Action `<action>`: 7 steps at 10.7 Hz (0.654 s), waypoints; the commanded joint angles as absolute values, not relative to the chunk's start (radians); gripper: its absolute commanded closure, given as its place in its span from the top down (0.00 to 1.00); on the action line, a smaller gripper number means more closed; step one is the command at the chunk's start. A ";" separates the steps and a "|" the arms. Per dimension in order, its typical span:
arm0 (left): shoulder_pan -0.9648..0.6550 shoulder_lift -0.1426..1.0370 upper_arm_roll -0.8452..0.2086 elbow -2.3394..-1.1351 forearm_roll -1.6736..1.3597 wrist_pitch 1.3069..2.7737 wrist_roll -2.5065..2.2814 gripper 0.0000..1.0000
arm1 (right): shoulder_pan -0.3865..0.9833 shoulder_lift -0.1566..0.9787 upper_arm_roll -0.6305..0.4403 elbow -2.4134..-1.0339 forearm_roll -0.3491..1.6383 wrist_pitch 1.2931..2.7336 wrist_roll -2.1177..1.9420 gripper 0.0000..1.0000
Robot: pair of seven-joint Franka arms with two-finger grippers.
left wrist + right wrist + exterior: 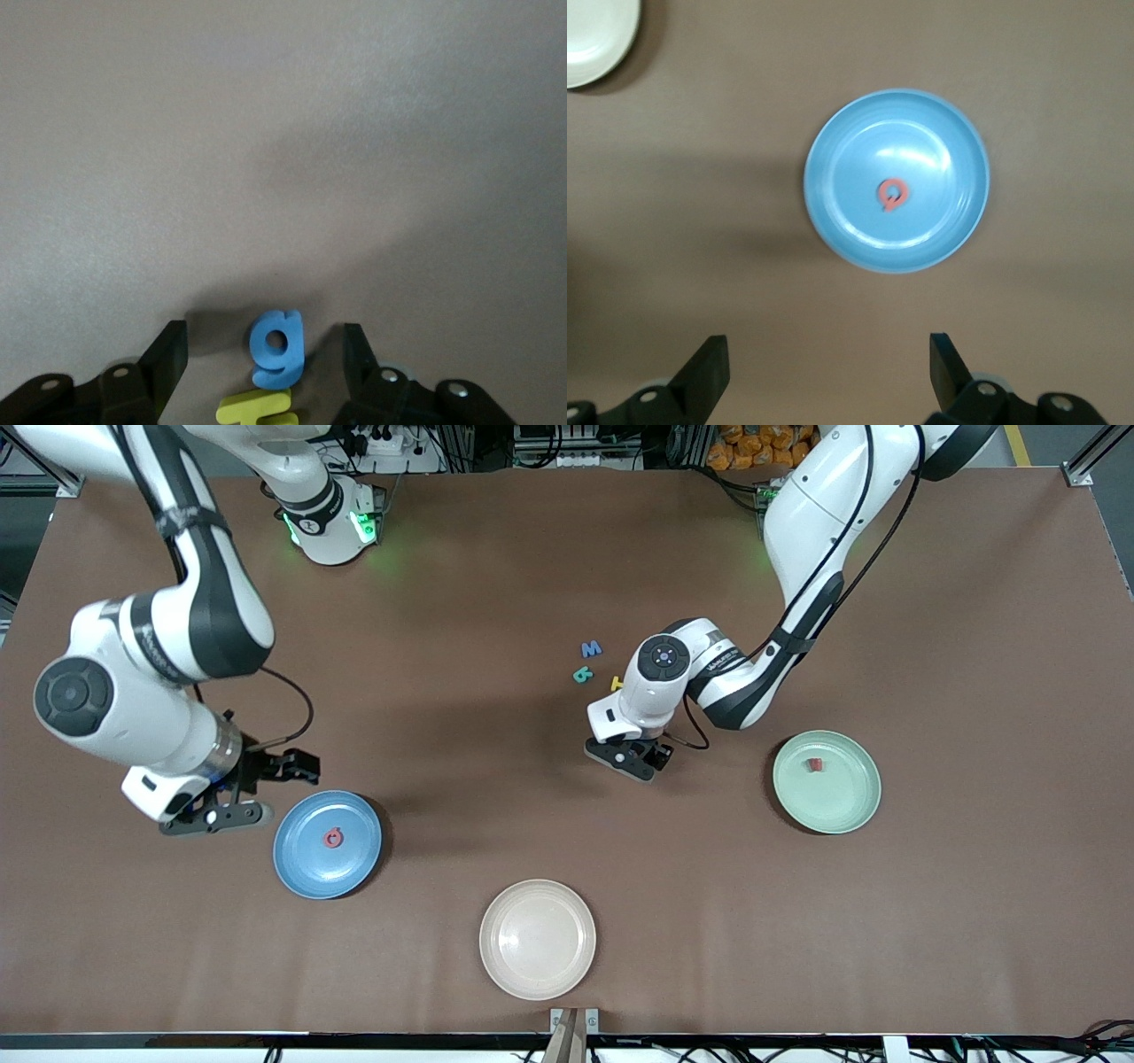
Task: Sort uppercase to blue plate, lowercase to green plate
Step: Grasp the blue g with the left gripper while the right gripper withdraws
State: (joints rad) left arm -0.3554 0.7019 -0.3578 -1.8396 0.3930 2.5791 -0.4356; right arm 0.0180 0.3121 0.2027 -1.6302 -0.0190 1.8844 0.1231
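Note:
The blue plate (306, 868) holds a salmon-red Q (333, 838); both also show in the right wrist view, the plate (939, 150) and the Q (892, 194). The green plate (846, 806) holds a small red letter (813, 763). A blue letter (591, 648), a teal letter (582, 675) and a yellow letter (617, 684) lie mid-table. My left gripper (654, 756) is open, low over the table. Its fingers straddle a blue rounded letter (277, 348) without touching it, with a yellow letter (255, 407) beside it. My right gripper (288, 767) is open and empty beside the blue plate.
A cream plate (538, 974) sits near the table's front edge, between the blue and green plates, and its rim shows in the right wrist view (598, 40). The left arm's wrist covers part of the mid-table letter group.

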 commanded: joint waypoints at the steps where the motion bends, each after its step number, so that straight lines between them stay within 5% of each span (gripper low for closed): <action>1: -0.354 0.692 -0.357 -1.864 0.428 2.597 -0.482 0.79 | -0.015 0.218 0.299 -1.667 -0.005 1.801 0.281 1.00; 4: -0.354 0.687 -0.357 -1.882 0.428 2.597 -0.489 0.77 | -0.075 0.184 0.418 -1.701 0.108 1.747 0.411 1.00; 7: -0.356 0.689 -0.357 -1.885 0.428 2.597 -0.488 0.64 | -0.077 0.150 0.523 -1.755 0.124 1.759 0.544 1.00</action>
